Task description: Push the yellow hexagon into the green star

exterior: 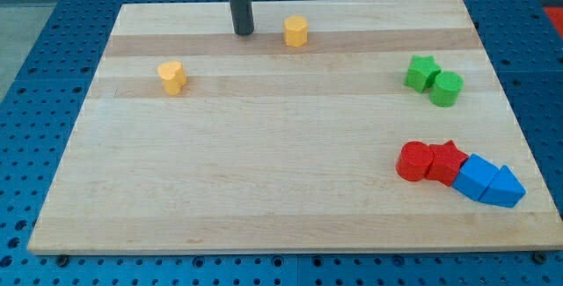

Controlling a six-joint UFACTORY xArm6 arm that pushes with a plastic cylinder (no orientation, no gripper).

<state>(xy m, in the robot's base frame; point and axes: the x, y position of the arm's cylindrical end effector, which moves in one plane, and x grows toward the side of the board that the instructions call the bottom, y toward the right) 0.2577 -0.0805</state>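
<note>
Up near the view's top, my tip (244, 33) rests on the wooden board (264, 198), just left of the yellow hexagon (296, 32), not touching it; being a bare rod, it grasps nothing. Far right sits the green star (421, 72), touching a green cylinder (446, 88). Another yellow block (172, 77) lies left.

Pale wooden board (264, 172) with light and darker stripes, lying flat on a blue table (35, 66) full of little round holes. Bright, even light all over. Something dark at the view's top edge.
</note>
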